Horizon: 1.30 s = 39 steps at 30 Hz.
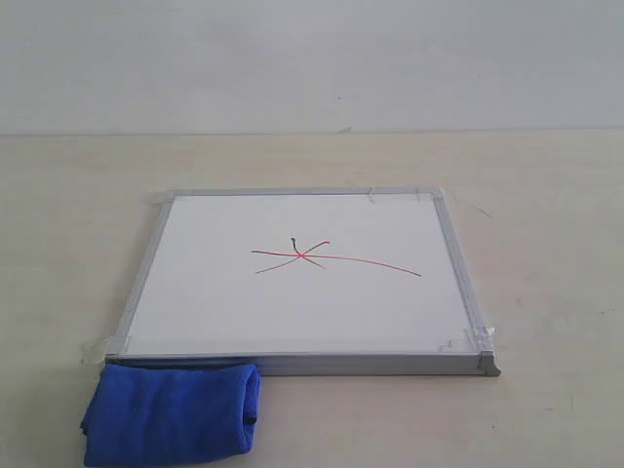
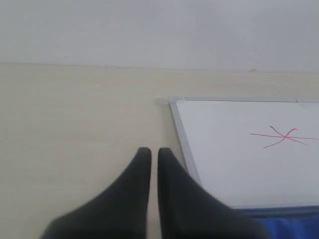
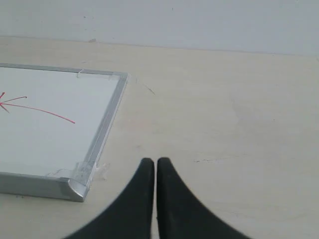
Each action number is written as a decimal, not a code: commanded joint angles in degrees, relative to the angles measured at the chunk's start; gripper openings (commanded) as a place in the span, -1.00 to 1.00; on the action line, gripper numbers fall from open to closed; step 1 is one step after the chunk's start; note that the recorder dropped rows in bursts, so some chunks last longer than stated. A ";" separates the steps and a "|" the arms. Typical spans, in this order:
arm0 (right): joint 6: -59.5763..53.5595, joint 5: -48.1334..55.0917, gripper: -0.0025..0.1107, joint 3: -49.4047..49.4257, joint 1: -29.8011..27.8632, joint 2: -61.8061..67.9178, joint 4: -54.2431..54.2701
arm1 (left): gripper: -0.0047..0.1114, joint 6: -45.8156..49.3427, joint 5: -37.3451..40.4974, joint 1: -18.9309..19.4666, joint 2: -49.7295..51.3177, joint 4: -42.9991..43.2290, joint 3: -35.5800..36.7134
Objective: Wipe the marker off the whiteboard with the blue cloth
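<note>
The whiteboard [image 1: 302, 283] lies flat mid-table, silver-framed, with tape at its corners. Red marker [image 1: 304, 255] lines cross in a small star at its middle, one long stroke curving right. The blue cloth [image 1: 175, 411], folded, rests against the board's near left corner. Neither gripper shows in the exterior view. My left gripper [image 2: 154, 152] is shut and empty, over bare table beside the board's left edge [image 2: 182, 139]; the marker [image 2: 285, 135] lines and a strip of cloth [image 2: 294, 224] show there too. Beyond the board's near right corner [image 3: 79, 184], my right gripper [image 3: 154, 162] is shut and holds nothing.
The pale wooden table [image 1: 546, 195] runs back to a plain white wall [image 1: 312, 58]. Nothing else stands on the table.
</note>
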 commanded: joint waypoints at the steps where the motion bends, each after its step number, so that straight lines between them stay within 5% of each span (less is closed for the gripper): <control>1: -0.42 -0.73 -0.96 -0.01 -0.34 -0.24 -0.29 | -0.84 0.09 -0.43 0.16 -0.20 0.07 0.17; 24: -0.57 -3.87 -0.96 -0.01 -0.34 -0.24 -0.29 | -0.84 0.09 -0.43 0.16 -0.20 0.07 0.17; 32: 3.56 -39.93 -0.96 -0.01 -0.34 -0.24 3.81 | -0.84 0.09 -0.43 0.16 -0.20 0.07 0.17; 39: -5.35 -6.62 -0.96 -23.13 -0.34 12.42 9.59 | -0.84 0.09 -0.43 0.16 -0.20 0.07 0.17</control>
